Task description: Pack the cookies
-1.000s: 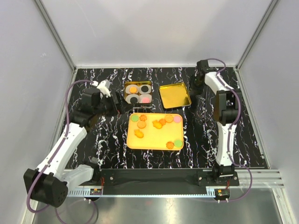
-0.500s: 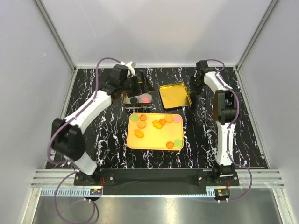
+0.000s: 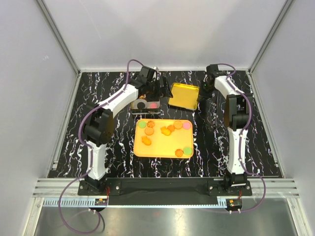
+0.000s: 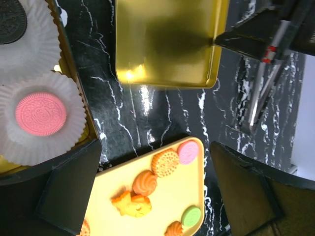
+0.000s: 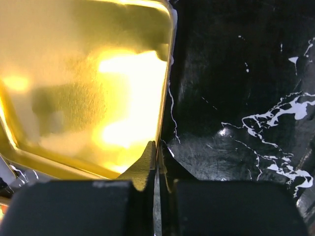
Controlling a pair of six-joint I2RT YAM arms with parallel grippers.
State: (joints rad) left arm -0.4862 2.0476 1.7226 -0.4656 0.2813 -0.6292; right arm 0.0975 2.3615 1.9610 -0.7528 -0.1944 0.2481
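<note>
Black marbled tabletop between pale walls is my working ground, and I place everything from the yellow tray at its middle; the loose cookies lie on that tray, most along its far side and a few at its near right corner. Just beyond the tray's far left corner sits the gold tin, whose white liners already hold a pink cookie, an orange cookie and two black cookies; I judge the filling done and the lid next.

Beyond the tray's far right corner is the gold lid; my right tool has its fingers pressed together on the lid's right rim, a pinch on the thin edge only; the lid looks tipped up on that side, though I cannot be sure. I read the grip as a way to shift the lid without reaching across the tin.

My left tool hovers beyond the tray's far edge, over the gap between tin and lid, fingers spread wide and holding nothing.

Room is tight there: the lid's left edge lies near the left tool and the tin, and only a narrow strip of bare tabletop separates lid from tray; left and right of the tray there is open tabletop. An edge pinch may let the lid swing.
</note>
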